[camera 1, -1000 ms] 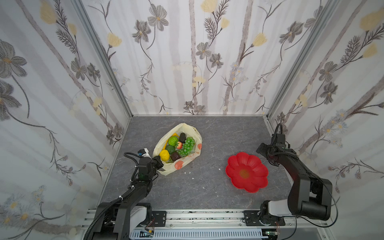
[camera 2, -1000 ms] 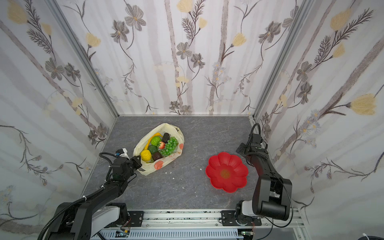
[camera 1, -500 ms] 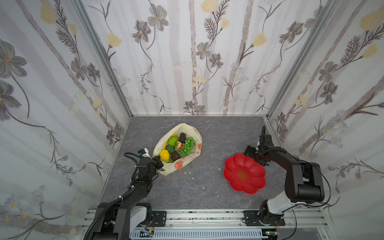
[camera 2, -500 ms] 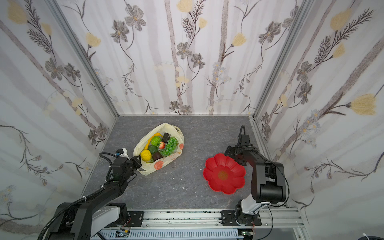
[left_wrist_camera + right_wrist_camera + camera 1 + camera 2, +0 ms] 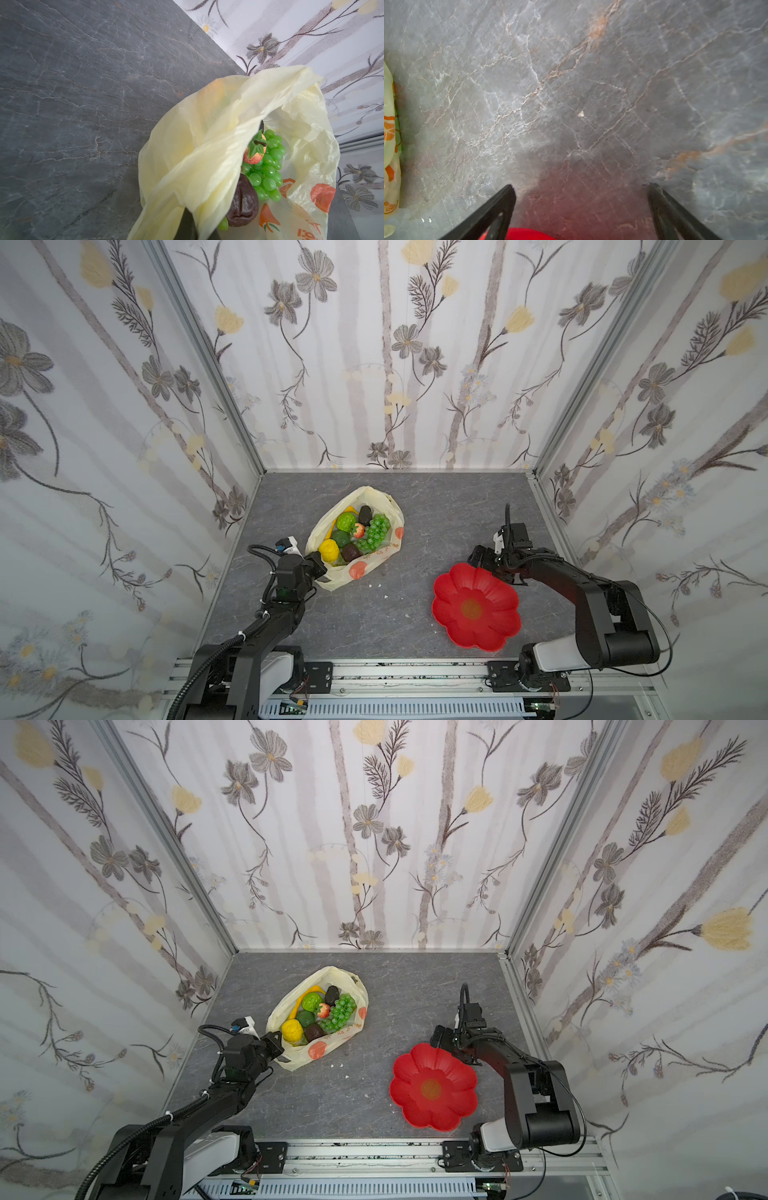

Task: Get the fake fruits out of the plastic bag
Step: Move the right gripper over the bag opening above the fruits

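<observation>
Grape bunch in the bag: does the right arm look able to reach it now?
Probably yes. The grape bunch lies uncovered in the open plastic bag, on the side facing the right gripper, which is open and empty, with only table between.

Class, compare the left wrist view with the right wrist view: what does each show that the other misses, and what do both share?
Only the left wrist view: green plastic grape bunch, red plastic strawberry and wrinkled blackish-brown plastic fruit inside the pale-yellow crinkly plastic bag, plus flowered wallpaper. Only the right wrist view: the open right claw and the rim of the red plastic dish. Both: that bag and the grey marbled tabletop.
</observation>
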Controlling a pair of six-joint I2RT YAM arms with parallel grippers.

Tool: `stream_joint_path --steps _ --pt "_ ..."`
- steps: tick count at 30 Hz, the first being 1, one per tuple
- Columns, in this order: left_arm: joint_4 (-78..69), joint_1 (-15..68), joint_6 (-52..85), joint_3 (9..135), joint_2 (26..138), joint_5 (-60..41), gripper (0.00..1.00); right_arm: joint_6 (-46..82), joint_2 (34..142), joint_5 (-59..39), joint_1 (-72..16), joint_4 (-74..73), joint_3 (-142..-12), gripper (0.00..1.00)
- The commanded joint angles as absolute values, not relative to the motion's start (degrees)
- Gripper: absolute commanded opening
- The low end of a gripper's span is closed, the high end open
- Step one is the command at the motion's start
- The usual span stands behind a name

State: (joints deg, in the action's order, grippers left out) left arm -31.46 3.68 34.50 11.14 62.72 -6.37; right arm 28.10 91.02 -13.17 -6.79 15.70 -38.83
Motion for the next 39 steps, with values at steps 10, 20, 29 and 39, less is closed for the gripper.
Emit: stream_joint_path --steps 10,20,29,39 --pt "-31.99 3.67 34.53 11.5 62.58 -7.23 0.0 30.39 87.21 -6.22 -12.34 19.86 -39.97 1.0" --pt "-32.04 3.74 34.55 11.6 63.15 -7.42 0.0 30.2 88.94 1.77 -29.5 19.4 -60.66 1.0" --pt "-32.39 3.96 34.7 12.25 64.77 -8.92 0.0 25.06 113.31 1.0 -38.83 24.43 -87.27 0.99" --pt "-32.94 4.19 34.81 12.36 65.61 -9.58 0.0 22.8 130.86 0.19 -40.25 30.12 -103.85 0.71"
